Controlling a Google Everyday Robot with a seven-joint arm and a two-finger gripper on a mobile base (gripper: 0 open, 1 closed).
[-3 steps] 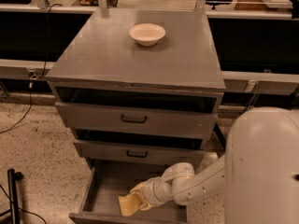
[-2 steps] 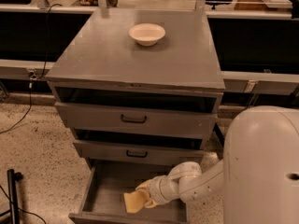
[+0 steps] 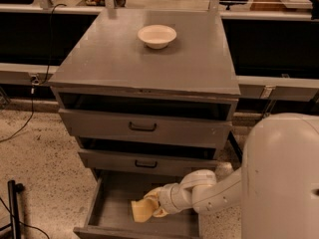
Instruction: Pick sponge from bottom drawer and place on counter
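Observation:
The bottom drawer point(image 3: 107, 203) is pulled open below two grey drawers with black handles. My gripper point(image 3: 152, 205) reaches into it from the right, on the white arm point(image 3: 209, 190). It is shut on the pale yellow sponge point(image 3: 141, 211), which sticks out to the left of the fingers, just above the drawer's grey floor. The counter point(image 3: 124, 63) is the flat grey top of the cabinet, well above the gripper.
A white bowl point(image 3: 157, 36) stands on the counter near its back middle. The top drawer point(image 3: 143, 126) and middle drawer point(image 3: 145, 163) stand slightly open above the gripper. My white body point(image 3: 281, 178) fills the lower right. A black stand point(image 3: 14, 208) is at the lower left.
The gripper and the sponge have shifted a little and risen slightly inside the bottom drawer. The drawers and the bowl have not moved.

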